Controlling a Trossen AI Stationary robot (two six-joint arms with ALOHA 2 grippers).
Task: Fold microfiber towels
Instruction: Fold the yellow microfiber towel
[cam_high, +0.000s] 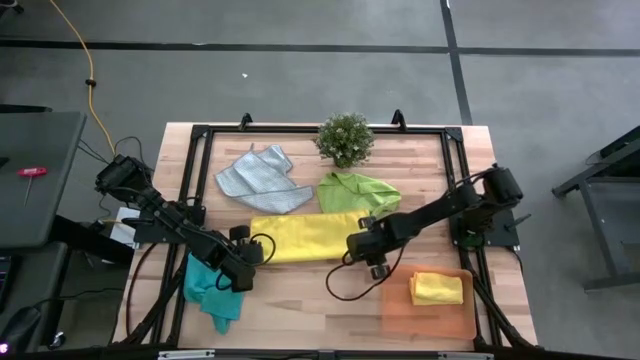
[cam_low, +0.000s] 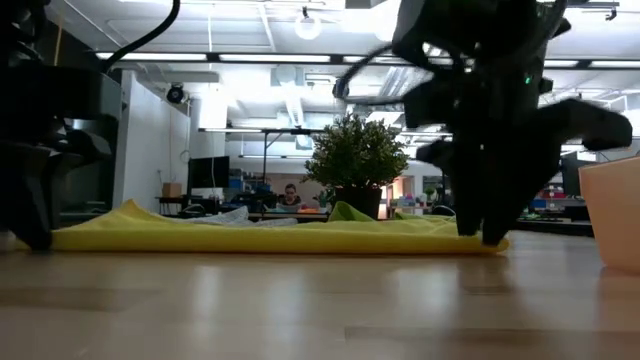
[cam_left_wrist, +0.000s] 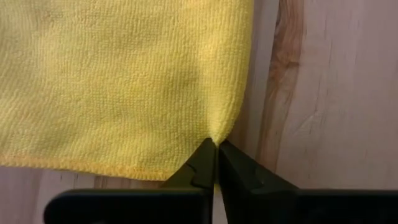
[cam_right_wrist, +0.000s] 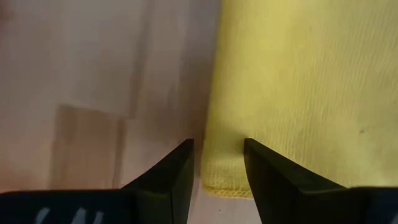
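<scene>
- The soft yellow microfiber towel (cam_high: 300, 238) is lying spread flat mid-table, between my two pincers, likely for a fold.
- My left gripper (cam_left_wrist: 216, 149), at the towel's nine o'clock, is pinching its corner fully closed.
- My right gripper (cam_right_wrist: 217, 155), at three o'clock, is straddling the opposite edge, fingers parted, gripping nothing.
- The pale wooden table (cam_high: 300, 300) is bearing a small potted plant (cam_high: 345, 138) at twelve o'clock; office room behind.
</scene>
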